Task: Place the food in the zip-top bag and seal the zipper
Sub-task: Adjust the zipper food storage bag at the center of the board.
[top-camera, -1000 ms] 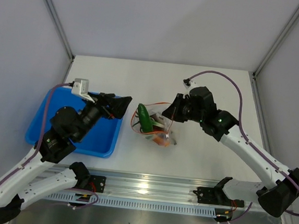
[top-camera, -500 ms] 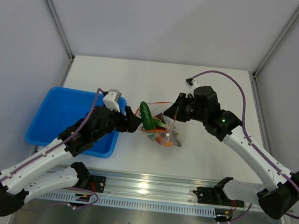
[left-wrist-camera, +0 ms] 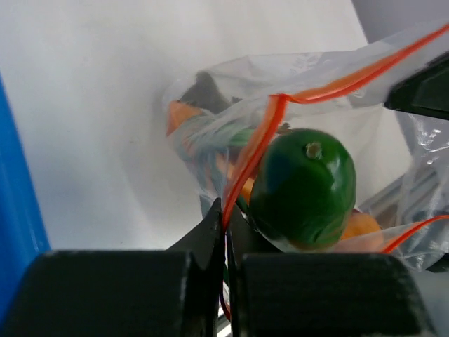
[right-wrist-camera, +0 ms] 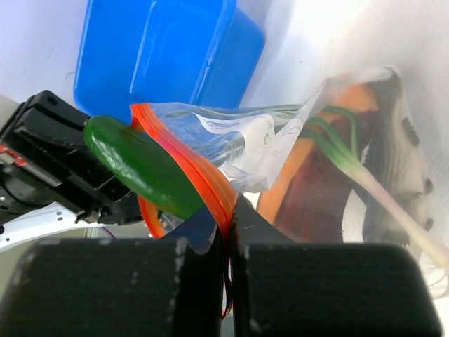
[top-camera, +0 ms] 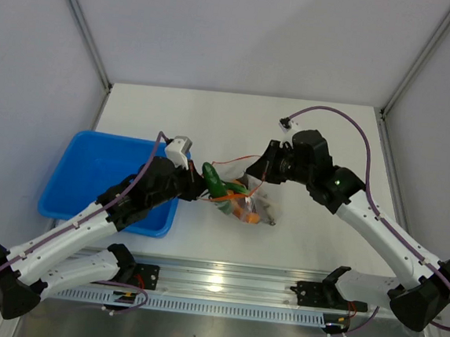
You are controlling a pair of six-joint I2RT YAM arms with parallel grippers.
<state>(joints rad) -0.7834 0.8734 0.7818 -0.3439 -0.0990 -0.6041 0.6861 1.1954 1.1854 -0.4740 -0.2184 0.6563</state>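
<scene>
The clear zip-top bag point(top-camera: 252, 206) is held up by its mouth over the white table between both arms. Inside it show the dark-red meat slab point(right-wrist-camera: 309, 203) with its orange rim and thin green stalks point(right-wrist-camera: 344, 147). A glossy green food piece point(top-camera: 214, 182) pokes out of the bag's mouth. My left gripper point(top-camera: 200, 186) is at the bag's left side, shut on the red-orange zipper point(left-wrist-camera: 263, 137), which is pinched between its jaws point(left-wrist-camera: 226, 210). My right gripper point(top-camera: 256, 174) is shut on the zipper point(right-wrist-camera: 189, 158) at the far-right side of the mouth point(right-wrist-camera: 230, 210). The mouth gapes open around the green piece point(left-wrist-camera: 302, 186).
A blue plastic tray point(top-camera: 90, 176) stands left of the bag, partly under my left arm. Grey walls close in the table on three sides. A metal rail point(top-camera: 223, 283) runs along the near edge.
My left arm swung right from above the blue tray to the bag's mouth and its jaws went from open to shut on the zipper. The right gripper kept its hold.
</scene>
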